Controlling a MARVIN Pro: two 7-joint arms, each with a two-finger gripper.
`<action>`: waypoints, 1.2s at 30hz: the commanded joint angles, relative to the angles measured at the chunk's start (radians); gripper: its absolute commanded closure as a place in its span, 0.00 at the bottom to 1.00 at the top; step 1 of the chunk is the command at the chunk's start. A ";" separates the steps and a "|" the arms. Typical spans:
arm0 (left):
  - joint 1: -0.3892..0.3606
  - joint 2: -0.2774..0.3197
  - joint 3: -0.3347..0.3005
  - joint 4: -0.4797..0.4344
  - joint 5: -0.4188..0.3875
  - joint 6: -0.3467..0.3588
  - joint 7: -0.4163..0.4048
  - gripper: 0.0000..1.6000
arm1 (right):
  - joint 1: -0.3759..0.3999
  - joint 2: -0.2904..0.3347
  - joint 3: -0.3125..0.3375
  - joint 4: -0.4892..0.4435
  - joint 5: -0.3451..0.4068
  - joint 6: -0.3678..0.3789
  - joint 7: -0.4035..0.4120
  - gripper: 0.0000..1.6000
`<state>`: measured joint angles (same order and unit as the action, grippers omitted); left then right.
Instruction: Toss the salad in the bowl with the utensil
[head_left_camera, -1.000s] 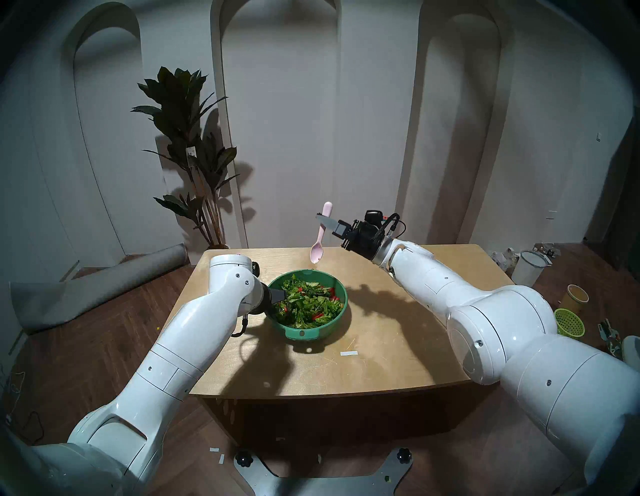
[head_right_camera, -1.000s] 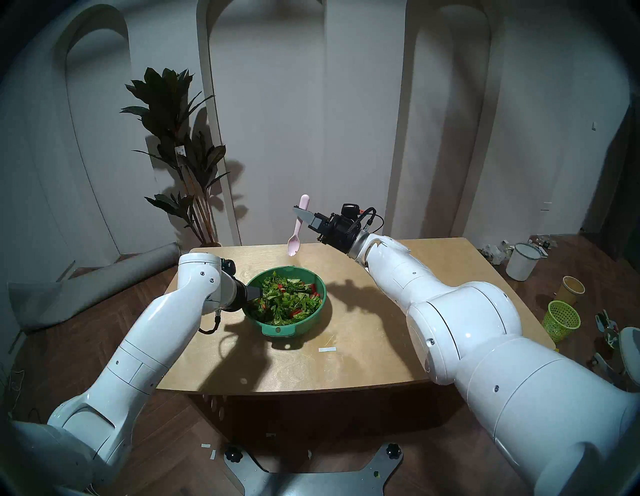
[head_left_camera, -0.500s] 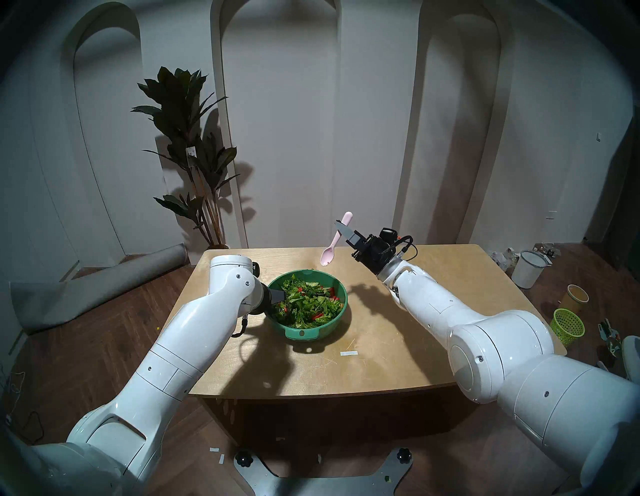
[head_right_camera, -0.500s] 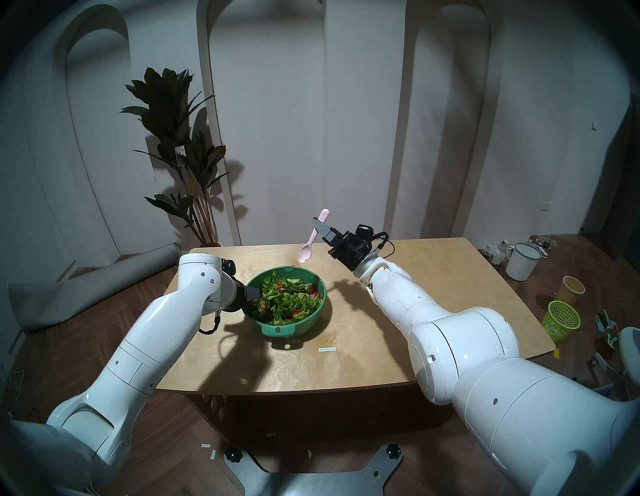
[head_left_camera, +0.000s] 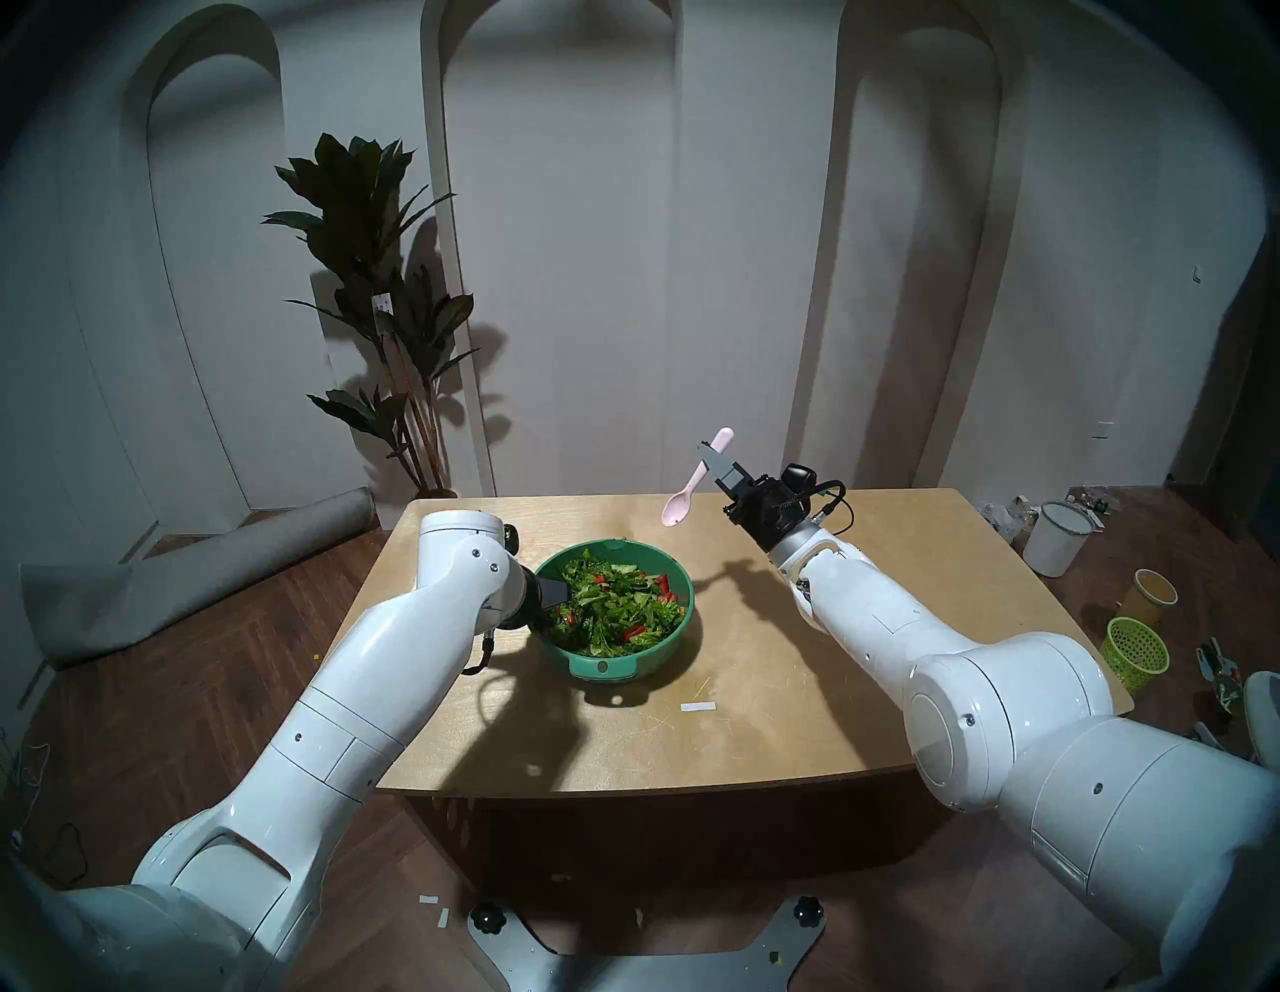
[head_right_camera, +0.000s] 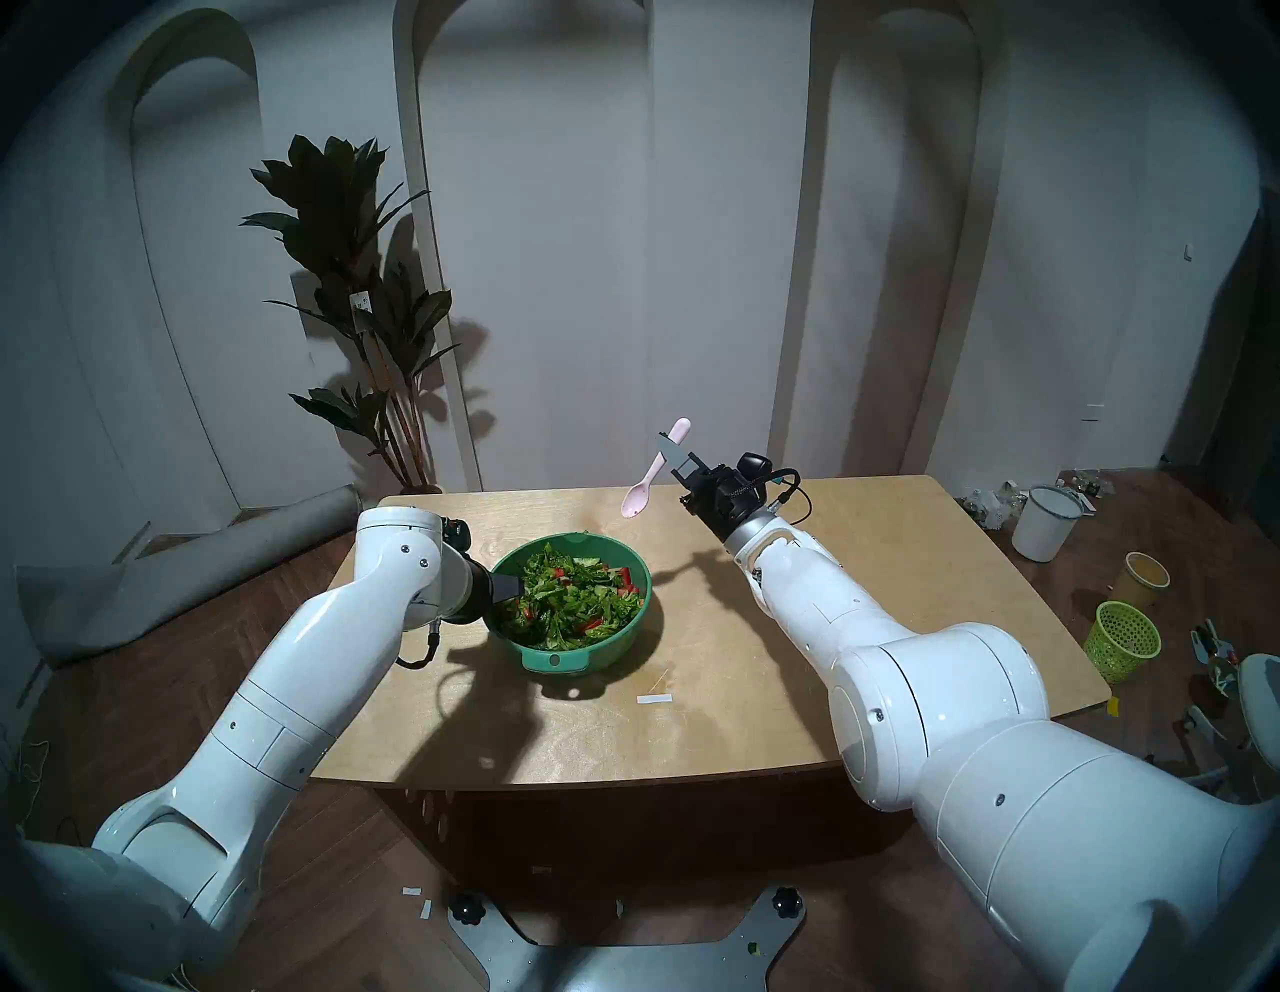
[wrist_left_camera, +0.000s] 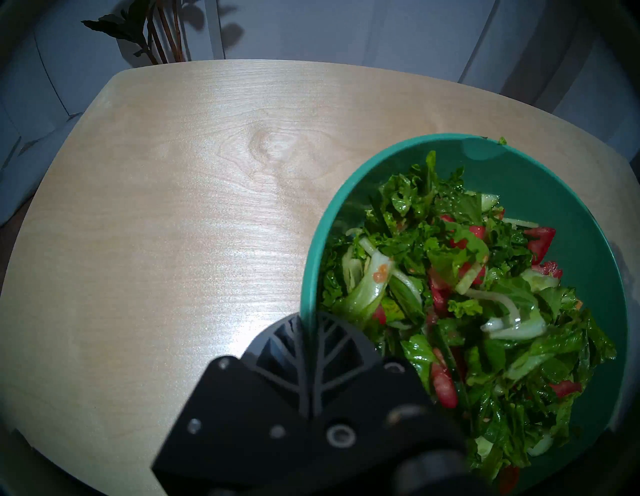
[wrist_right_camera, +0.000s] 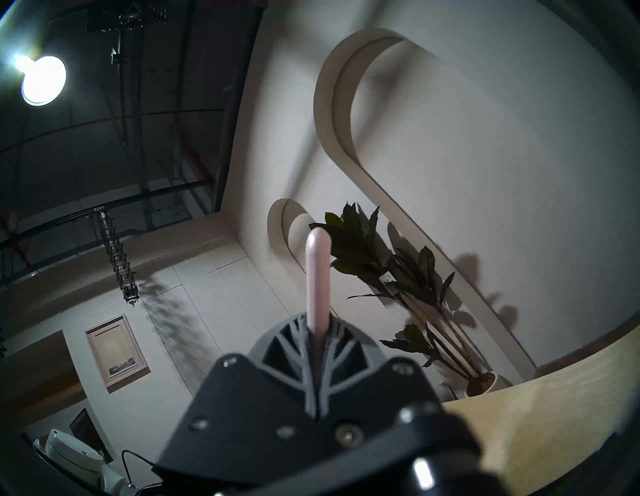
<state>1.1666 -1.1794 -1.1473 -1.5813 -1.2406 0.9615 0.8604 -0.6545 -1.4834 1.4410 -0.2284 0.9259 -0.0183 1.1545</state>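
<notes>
The teal bowl (head_left_camera: 666, 651) (head_right_camera: 627, 641) stands on the wooden table, full of salad (head_left_camera: 609, 613) (head_right_camera: 571, 599) (wrist_left_camera: 450, 294). My left gripper (head_left_camera: 554, 594) (head_right_camera: 509, 589) (wrist_left_camera: 308, 320) is shut on the bowl's left rim (wrist_left_camera: 346, 194), one finger inside and one outside. Held in the air behind and to the right of the bowl is the pale pink spoon (head_left_camera: 677, 511) (head_right_camera: 635, 500), tilted with its scoop down-left. My right gripper (head_left_camera: 708, 455) (head_right_camera: 670, 447) (wrist_right_camera: 317, 327) is shut on the spoon's handle (wrist_right_camera: 318, 277), whose end sticks out past the fingers.
A small white paper strip (head_left_camera: 697, 706) lies on the table in front of the bowl, toward its right edge. On the floor to the right are a lime mesh basket (head_left_camera: 1137, 644), a yellow cup (head_left_camera: 1154, 592) and a white bucket (head_left_camera: 1058, 537). A potted plant (head_left_camera: 377, 277) and a rolled mat (head_left_camera: 194, 575) are behind left.
My right arm has carried the spoon to the right, away from above the bowl's far rim, and the spoon now leans more. The left gripper and bowl have stayed put.
</notes>
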 joint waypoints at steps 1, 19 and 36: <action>-0.013 0.006 -0.003 -0.006 0.006 -0.002 0.017 1.00 | 0.042 0.042 0.010 -0.014 0.004 0.036 -0.046 1.00; -0.013 0.007 -0.002 -0.007 0.007 -0.002 0.018 1.00 | 0.055 0.041 -0.029 -0.042 -0.022 0.158 -0.097 1.00; -0.011 -0.006 0.009 -0.015 0.003 -0.002 0.013 0.00 | 0.062 0.065 -0.067 -0.083 -0.066 0.257 -0.113 1.00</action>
<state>1.1709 -1.1734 -1.1427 -1.5795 -1.2366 0.9616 0.8610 -0.6194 -1.4331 1.3754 -0.2729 0.8617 0.2093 1.0432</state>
